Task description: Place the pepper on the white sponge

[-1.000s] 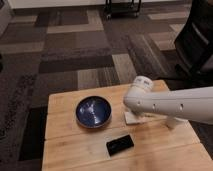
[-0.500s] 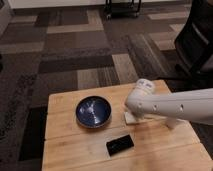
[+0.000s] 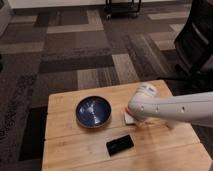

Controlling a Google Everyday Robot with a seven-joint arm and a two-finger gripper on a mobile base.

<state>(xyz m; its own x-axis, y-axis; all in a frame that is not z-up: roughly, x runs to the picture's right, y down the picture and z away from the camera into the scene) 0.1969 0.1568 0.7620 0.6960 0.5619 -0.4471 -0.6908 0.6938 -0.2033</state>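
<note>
My white arm reaches in from the right over the wooden table [image 3: 65, 150]. Its bulky wrist covers the gripper [image 3: 136, 118], which sits low just right of the dark blue bowl [image 3: 93, 111]. A corner of the white sponge [image 3: 129, 118] pokes out from under the wrist, flat on the table. At the wrist's left edge a thin orange sliver shows, apparently the pepper [image 3: 125, 108]; the rest of it is hidden. Whether it is held or resting on the sponge cannot be told.
A black rectangular device [image 3: 120, 144] lies on the table, below the bowl. A black office chair [image 3: 197, 45] stands at the right beyond the table. Patterned carpet surrounds the table, and a dark cart base [image 3: 122, 6] stands at the far back.
The arm's wrist has sunk slightly toward the table beside the bowl. The bowl and the black device have not moved.
</note>
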